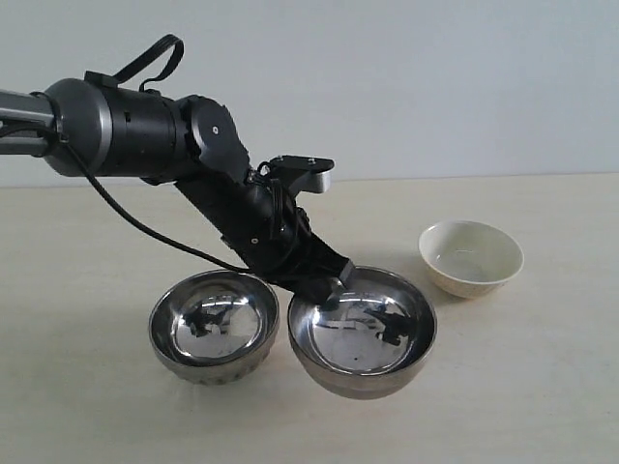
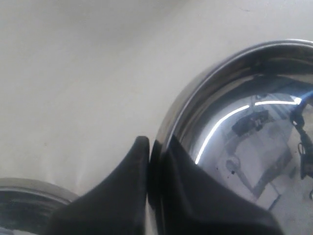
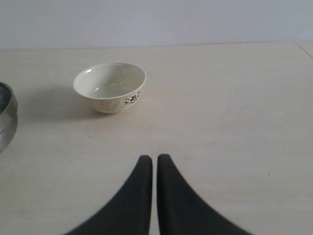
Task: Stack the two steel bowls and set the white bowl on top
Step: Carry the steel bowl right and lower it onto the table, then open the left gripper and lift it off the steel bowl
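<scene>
Here, the left gripper (image 2: 155, 144) is clamped on the rim of a round, mirror-shiny steel bowl (image 2: 230, 93). One black finger (image 2: 122, 196) lies against the outside of the wall and the other sits inside, with the thin rim pinched between them. The left wrist view cuts off much of this gripped bowl. From the exterior view I cannot tell whether its base rests on the pale wooden table (image 1: 542, 387) or hangs just clear of it. The black left arm (image 1: 145, 130) slants down to the gripped bowl and hides part of its far rim.

A second shiny steel bowl (image 1: 215, 324) of like size stands upright just beside the gripped bowl, on the side the arm comes from. Their rims are close, but whether they touch is hard to make out. A small cream-white bowl (image 1: 471, 256) with a dark pattern on its outside stands upright near the gripped bowl on the opposite side, clearly apart from it.

The right gripper (image 3: 154, 159) is outside the exterior view. Its wrist view shows its two dark fingers drawn almost together with nothing between them, only a thin slit left. At the edge of that view there is just a sliver of a steel bowl.
</scene>
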Robot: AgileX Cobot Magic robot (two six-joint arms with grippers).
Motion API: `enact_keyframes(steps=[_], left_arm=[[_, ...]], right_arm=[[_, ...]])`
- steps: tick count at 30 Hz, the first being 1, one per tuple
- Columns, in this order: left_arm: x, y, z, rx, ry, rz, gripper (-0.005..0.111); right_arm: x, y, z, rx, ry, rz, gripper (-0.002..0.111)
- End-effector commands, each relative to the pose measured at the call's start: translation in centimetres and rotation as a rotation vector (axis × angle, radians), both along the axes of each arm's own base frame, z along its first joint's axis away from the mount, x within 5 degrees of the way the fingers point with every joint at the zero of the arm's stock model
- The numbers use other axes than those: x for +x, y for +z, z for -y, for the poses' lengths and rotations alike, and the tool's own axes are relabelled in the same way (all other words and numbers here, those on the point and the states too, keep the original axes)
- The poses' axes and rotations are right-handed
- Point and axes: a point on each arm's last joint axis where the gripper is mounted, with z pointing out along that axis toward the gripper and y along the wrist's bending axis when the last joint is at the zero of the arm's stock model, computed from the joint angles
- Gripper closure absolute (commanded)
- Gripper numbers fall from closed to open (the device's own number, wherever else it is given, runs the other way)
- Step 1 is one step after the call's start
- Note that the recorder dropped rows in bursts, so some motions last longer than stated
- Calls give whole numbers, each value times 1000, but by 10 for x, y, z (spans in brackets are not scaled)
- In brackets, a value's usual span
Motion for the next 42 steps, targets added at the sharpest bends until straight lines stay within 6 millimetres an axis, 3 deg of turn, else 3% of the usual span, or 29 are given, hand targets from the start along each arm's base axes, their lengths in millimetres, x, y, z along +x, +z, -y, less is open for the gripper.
enact_keyframes(steps=[1, 12, 23, 42], left_arm=[[0, 3, 3, -20, 11, 33, 103], [1, 2, 2, -9, 5, 35, 103], [3, -28, 4, 28, 5, -21, 103], [7, -34, 5, 15, 29, -2, 103]], right_arm=[[0, 1, 0, -3, -1, 17, 108], [0, 1, 0, -3, -1, 17, 108], [0, 1, 0, -3, -1, 17, 108], [0, 1, 0, -3, -1, 17, 108]])
